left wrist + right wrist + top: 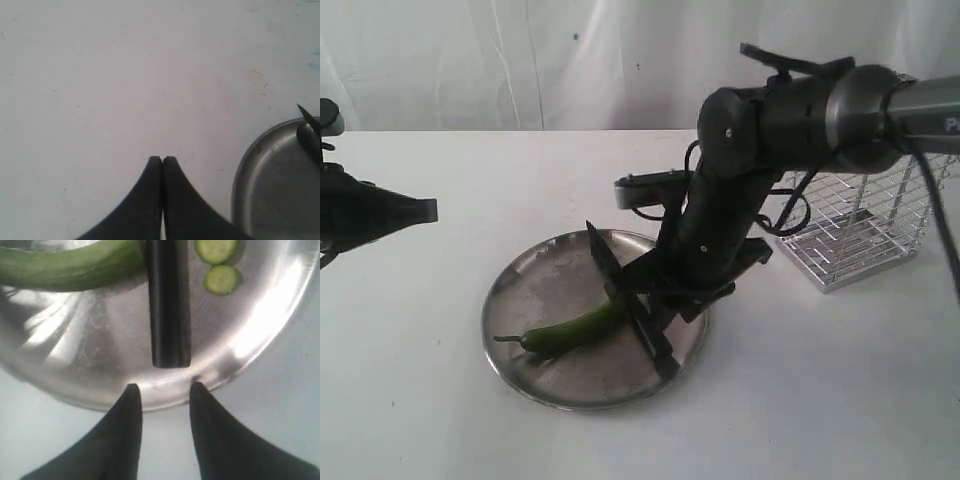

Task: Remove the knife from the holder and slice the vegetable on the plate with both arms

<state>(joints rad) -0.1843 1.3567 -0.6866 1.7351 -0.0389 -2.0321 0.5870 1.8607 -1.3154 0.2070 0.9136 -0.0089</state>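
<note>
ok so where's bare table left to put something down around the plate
Free: the table in front of the plate, the stretch between the left gripper and the plate, and the corner in front of the holder. Crowded: the plate itself, with the chilli, the knife across it and the right gripper at its edge.

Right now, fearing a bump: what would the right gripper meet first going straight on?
Likely the slim dark knife, its black handle lying on the round steel plate ahead of the open fingers; height unclear.

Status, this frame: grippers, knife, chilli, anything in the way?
Left gripper shut, empty, off plate. Right gripper open; knife ungripped, on plate at chilli's cut end. Two slices cut. Nothing in the way.
</note>
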